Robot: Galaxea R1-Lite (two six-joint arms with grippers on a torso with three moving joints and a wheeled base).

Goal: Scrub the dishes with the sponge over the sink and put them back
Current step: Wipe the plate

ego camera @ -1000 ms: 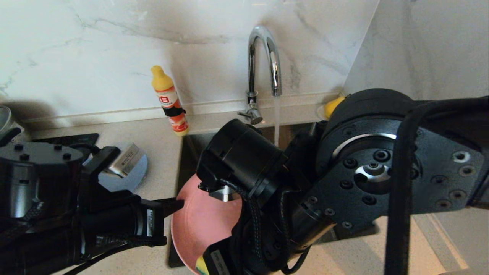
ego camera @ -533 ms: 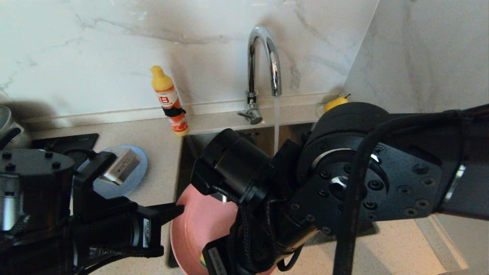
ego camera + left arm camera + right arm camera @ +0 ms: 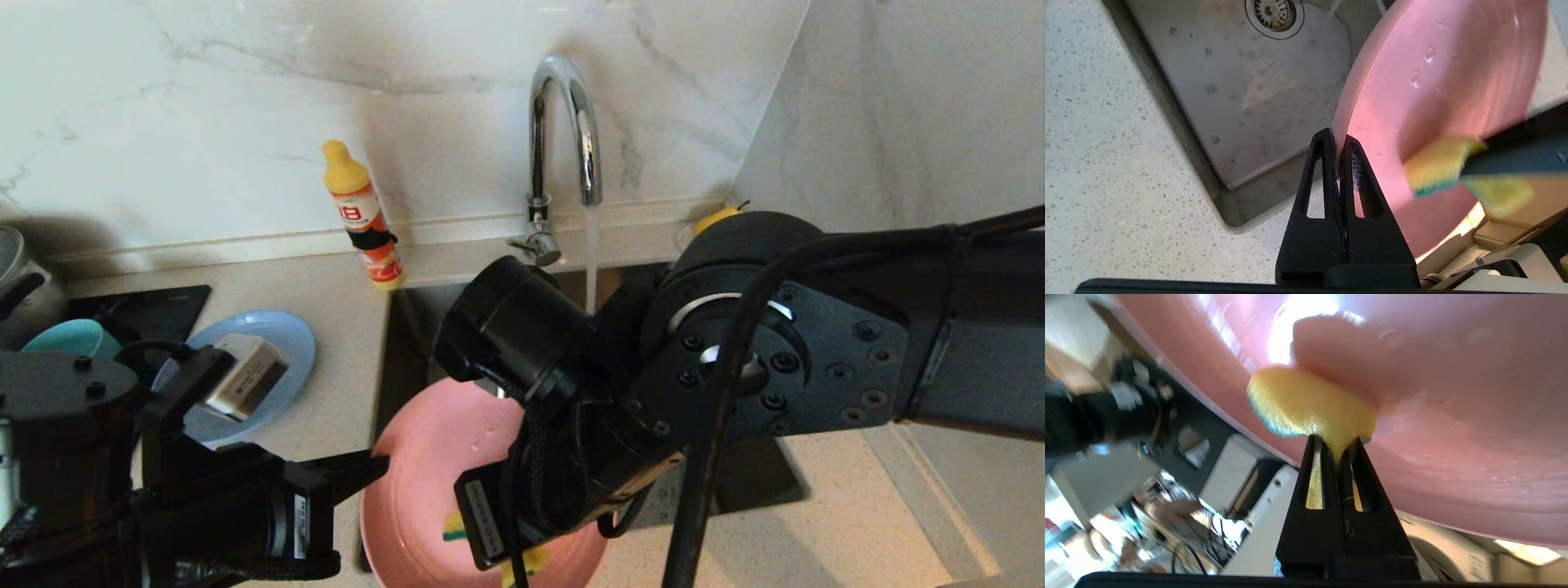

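Over the near-left corner of the sink (image 3: 408, 327), my left hand (image 3: 1338, 141) pinched the left rim of the pink plate (image 3: 424, 482). My right hand (image 3: 1337, 447), clenched on the sponge (image 3: 1310, 408), pressed it against the plate's near face.

Two plates (image 3: 424, 482), one bowl (image 3: 69, 336)

My arms are matte black, with round silver-ringed joints, dark screw heads, braided black cables and white labels; both grippers end in slotted black triangular fingers (image 3: 1323, 171).
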